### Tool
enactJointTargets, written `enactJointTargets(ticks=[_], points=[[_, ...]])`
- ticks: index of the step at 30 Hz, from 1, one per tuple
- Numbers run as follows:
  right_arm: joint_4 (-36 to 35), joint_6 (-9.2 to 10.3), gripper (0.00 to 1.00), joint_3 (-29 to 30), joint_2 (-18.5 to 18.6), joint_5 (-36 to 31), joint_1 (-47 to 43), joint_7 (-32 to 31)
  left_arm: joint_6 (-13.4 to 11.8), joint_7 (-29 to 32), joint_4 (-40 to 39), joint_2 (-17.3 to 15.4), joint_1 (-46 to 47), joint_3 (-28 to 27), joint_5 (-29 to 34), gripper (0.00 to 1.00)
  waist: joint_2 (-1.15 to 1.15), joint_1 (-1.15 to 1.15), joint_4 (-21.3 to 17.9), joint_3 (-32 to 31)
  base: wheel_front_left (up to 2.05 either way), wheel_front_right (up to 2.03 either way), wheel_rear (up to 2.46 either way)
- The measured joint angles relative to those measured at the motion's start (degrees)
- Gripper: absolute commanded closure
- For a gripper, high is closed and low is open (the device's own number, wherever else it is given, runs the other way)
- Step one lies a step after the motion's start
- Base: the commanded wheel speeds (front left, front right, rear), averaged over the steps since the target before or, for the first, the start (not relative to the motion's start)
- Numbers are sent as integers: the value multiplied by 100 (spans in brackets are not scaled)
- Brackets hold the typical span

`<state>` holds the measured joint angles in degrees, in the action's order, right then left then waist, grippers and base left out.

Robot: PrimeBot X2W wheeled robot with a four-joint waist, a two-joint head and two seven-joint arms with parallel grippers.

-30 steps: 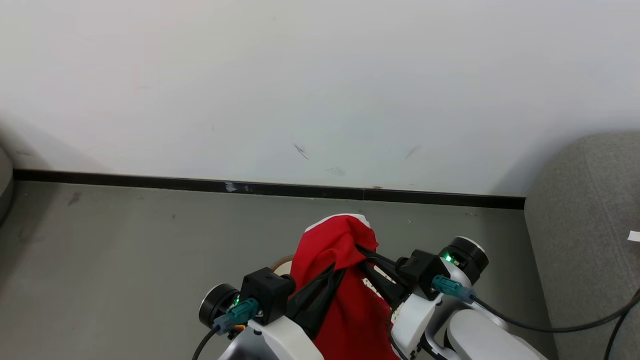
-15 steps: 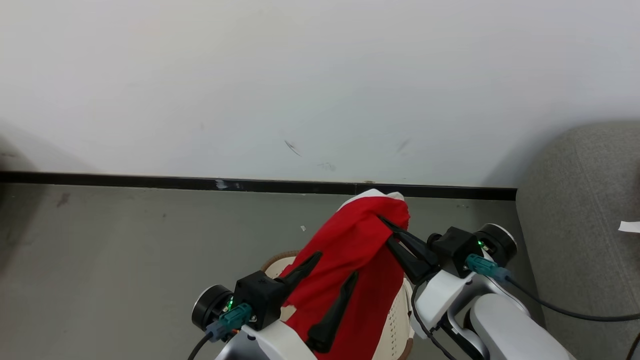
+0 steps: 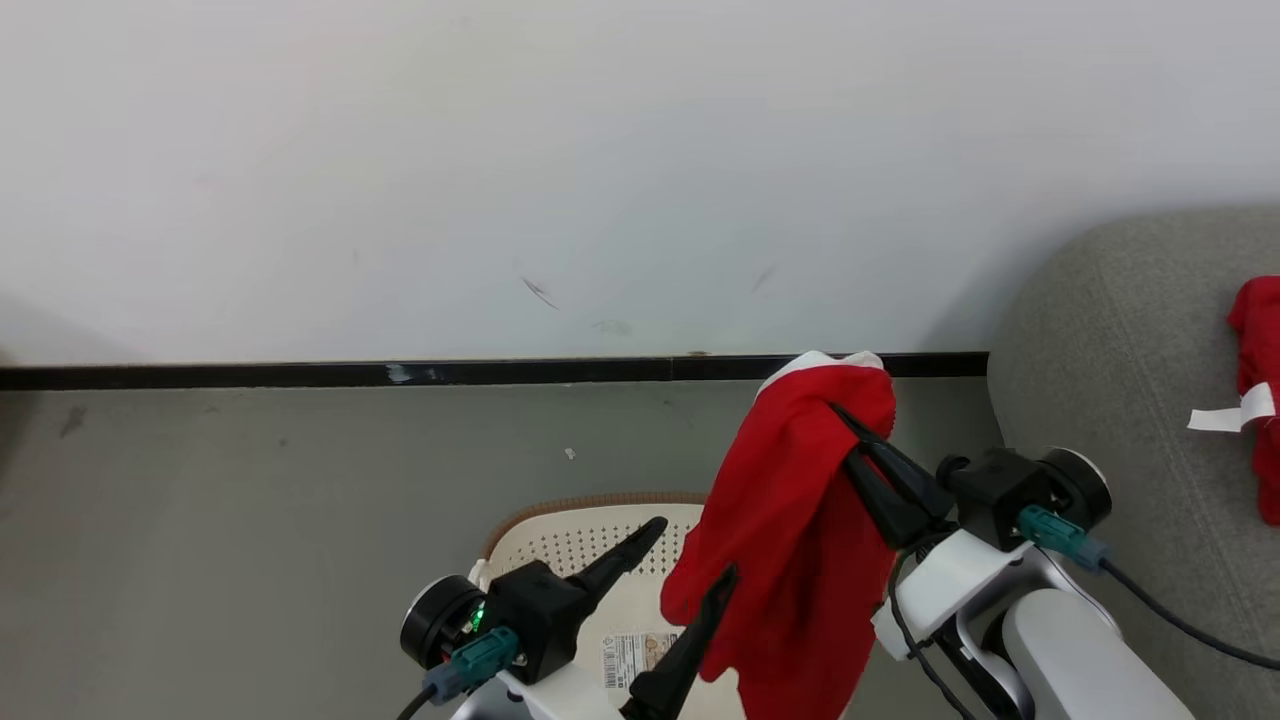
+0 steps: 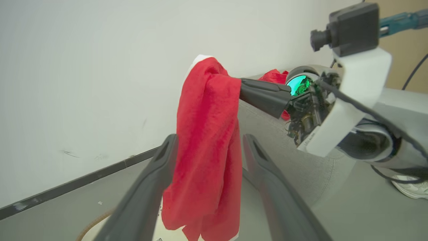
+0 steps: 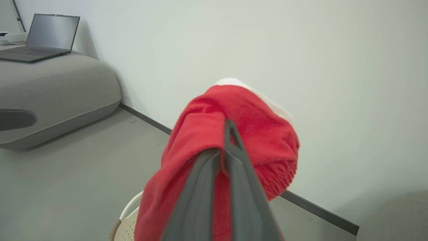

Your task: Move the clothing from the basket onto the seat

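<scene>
While the right gripper (image 3: pixel 840 412) is clamped fully shut on its top fold, the red garment (image 3: pixel 790 540) hangs limp: long axis vertical, white-trimmed bunch at 12 o'clock, loose fleecy tail pointing to 6. It sits at 5 o'clock in head view, over the right edge of the basket (image 3: pixel 590 500), which is oval cream plastic with a perforated wall, brown woven-look rim and paper sticker (image 3: pixel 630 655) on its bottom. Left gripper (image 3: pixel 692 548) spread wide, gripping nothing; cloth hangs between its fingers, unpinched. Seat (image 3: pixel 1110 340), grey woven fabric with a rounded corner, at 3 o'clock, carries a second red piece (image 3: pixel 1262 380) with white label (image 3: pixel 1225 415). Grey floor (image 3: pixel 250 520), black skirting (image 3: pixel 300 374), white wall (image 3: pixel 500 150) behind. The right arm (image 3: pixel 1060 640) itself lies between garment and seat.
</scene>
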<state>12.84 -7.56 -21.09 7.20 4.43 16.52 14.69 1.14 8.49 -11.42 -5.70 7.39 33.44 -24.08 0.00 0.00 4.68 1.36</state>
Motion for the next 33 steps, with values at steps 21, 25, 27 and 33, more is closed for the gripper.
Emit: enactJointTargets(ticks=[21, 25, 27, 33], points=[[-853, 0, 100, 733, -36, -265, -628, 0, 315, -260, 80, -101, 8, 289, 60, 0, 0, 0, -917, 149, 0, 0, 0], [-992, 0, 100, 846, -79, -311, -724, 0, 333, -304, 89, -108, 11, 296, 75, 0, 0, 0, -1125, 192, 0, 0, 0], [-1065, 0, 100, 927, -108, -308, -749, 0, 336, -308, 103, -123, 12, 297, 99, 0, 0, 0, -1229, 216, 0, 0, 0], [-1193, 0, 100, 1129, -177, -36, -794, 0, 338, -363, 102, -145, 12, 274, 152, 0, 0, 0, -1518, 304, 0, 0, 0]])
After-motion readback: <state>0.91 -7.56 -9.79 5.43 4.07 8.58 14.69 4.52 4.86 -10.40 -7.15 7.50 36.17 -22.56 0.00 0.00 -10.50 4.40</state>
